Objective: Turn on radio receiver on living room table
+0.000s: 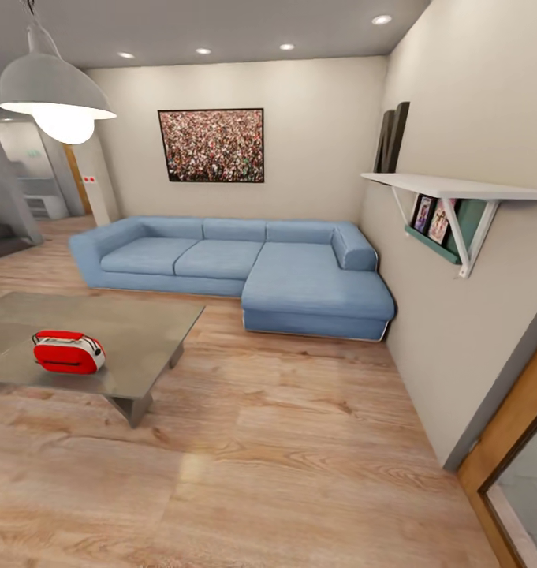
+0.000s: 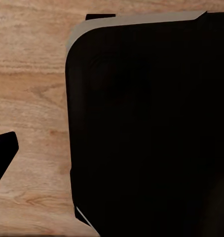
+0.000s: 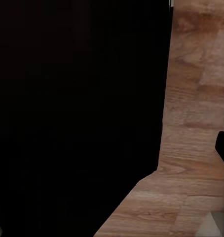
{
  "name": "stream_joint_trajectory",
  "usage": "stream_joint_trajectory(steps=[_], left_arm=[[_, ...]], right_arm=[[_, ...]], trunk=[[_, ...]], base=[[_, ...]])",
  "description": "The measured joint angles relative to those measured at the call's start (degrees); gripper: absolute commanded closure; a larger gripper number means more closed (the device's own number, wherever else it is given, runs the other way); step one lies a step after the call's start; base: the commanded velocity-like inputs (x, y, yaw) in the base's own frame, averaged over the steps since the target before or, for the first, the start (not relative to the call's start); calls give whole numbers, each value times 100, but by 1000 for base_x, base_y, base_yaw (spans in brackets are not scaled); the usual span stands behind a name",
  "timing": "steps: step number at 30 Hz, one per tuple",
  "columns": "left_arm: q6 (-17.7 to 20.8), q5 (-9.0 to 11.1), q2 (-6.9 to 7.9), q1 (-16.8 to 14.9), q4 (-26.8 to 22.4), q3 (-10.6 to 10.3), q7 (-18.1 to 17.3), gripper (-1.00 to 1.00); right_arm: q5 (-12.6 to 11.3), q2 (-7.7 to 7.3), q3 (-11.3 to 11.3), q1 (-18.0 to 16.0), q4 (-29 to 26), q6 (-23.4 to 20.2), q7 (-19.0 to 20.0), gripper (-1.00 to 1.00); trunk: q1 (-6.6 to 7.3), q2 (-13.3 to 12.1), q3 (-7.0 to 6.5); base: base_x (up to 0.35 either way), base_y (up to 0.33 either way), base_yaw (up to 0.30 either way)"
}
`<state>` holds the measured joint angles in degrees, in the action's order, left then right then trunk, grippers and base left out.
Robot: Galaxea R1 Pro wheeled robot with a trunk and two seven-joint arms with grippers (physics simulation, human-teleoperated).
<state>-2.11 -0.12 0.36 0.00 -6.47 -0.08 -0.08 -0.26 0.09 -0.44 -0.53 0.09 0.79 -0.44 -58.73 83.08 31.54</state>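
Standing at the edge of the living room, we look from the head view across a light wood floor (image 1: 300, 442) toward the blue L-shaped sofa (image 1: 244, 268), with the crowd picture (image 1: 211, 145) on the far wall and a grey pendant lamp (image 1: 51, 91) at upper left; the radio receiver (image 1: 68, 351) rests on the table (image 1: 142, 331), near its front edge and well to our left, its red body and white trim band visible but its dial too small to make out; a white wall shelf (image 1: 457, 189) projects on the right, near a wooden door frame (image 1: 512, 434).

In both wrist views a dark body of the robot covers most of the picture above floorboards; a black shape at each picture's edge may be a fingertip, but we cannot tell whether either gripper is spread or closed.

We judge the task to be in its approach phase, with 2 main risks: first, the base could strike the low table's near corner while turning left, jolting the radio off its edge; second, a reach begun from too far away could push the light radio along the glossy top instead of pressing its control.
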Motion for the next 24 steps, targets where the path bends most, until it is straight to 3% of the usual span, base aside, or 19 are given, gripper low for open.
stream_joint_trajectory(steps=[24], left_arm=[[-9, 45, -1, 0, 40, -8, 16, -100]], right_arm=[[0, 0, 9, 0, 0, 0, 4, -100]], trunk=[[0, 0, 76]], base=[[0, 0, 270]])
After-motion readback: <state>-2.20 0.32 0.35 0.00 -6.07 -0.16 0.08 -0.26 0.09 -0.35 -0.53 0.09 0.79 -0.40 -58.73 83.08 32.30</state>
